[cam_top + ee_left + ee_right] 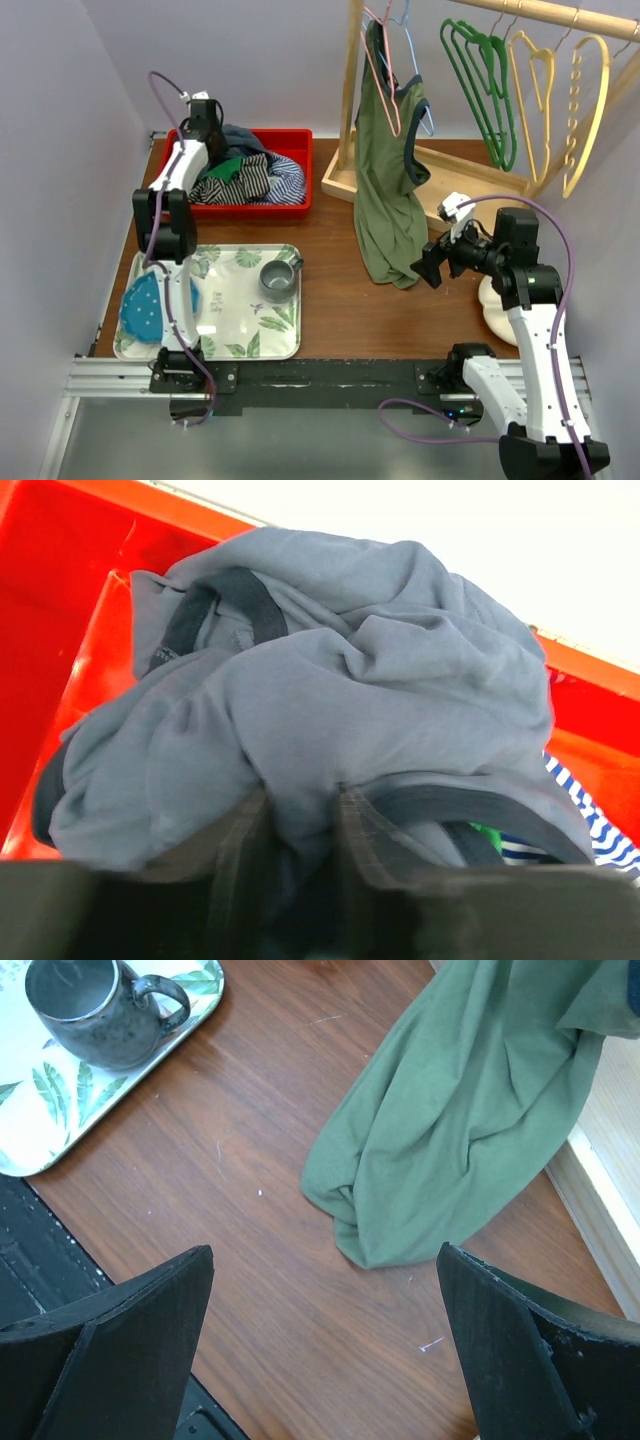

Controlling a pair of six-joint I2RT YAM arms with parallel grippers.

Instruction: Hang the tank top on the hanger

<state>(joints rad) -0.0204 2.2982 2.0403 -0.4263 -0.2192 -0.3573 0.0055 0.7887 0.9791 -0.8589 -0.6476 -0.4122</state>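
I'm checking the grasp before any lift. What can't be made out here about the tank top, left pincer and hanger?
Tank top: chest print hidden in the left wrist view, folded inside its own bunched folds.
Left pincer: grip unclear; blurred in that view, too small in the top view.
Hanger: its hook on the rail is too small in the top view.

left end effector (211, 138) at navy tank top (240, 136) in red bin (306, 160), olive top (385, 190) and mustard hanger (520, 95) on rack (351, 100)
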